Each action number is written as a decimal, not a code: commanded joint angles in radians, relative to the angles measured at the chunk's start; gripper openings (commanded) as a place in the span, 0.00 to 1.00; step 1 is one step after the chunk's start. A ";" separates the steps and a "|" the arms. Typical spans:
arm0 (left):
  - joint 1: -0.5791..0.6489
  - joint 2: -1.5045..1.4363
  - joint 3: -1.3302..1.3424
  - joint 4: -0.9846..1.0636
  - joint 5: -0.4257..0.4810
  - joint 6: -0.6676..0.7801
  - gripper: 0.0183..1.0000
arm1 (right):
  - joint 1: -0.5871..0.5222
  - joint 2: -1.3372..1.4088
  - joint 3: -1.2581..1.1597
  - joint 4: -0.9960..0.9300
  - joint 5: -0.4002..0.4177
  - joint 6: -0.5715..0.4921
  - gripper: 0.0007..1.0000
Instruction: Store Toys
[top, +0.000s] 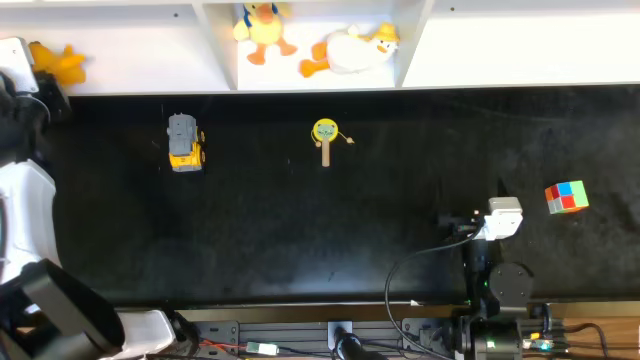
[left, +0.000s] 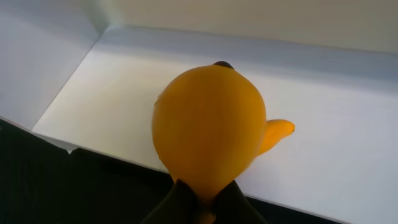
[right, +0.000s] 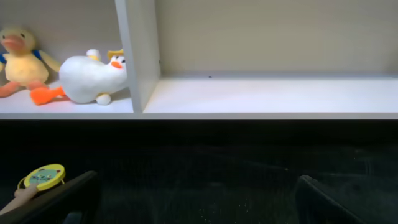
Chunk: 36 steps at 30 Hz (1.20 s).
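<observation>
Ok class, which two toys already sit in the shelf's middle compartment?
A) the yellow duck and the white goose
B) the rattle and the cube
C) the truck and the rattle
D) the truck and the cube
A: the yellow duck and the white goose lie side by side in the middle compartment, while the truck, rattle and cube are out on the black mat.
</observation>
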<state>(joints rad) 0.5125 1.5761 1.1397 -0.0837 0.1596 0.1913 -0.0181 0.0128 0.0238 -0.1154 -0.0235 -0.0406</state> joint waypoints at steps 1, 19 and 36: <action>0.002 0.026 0.008 0.003 0.004 0.017 0.03 | -0.002 -0.009 -0.003 0.004 -0.009 0.004 1.00; -0.021 0.055 0.008 0.084 0.022 0.014 0.04 | -0.002 -0.009 -0.003 0.004 -0.009 0.004 1.00; -0.026 0.105 0.008 0.134 0.023 0.014 0.04 | -0.002 -0.009 -0.003 0.004 -0.009 0.004 0.99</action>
<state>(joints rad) 0.4904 1.6497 1.1397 0.0475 0.1715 0.1913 -0.0181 0.0128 0.0238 -0.1150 -0.0235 -0.0399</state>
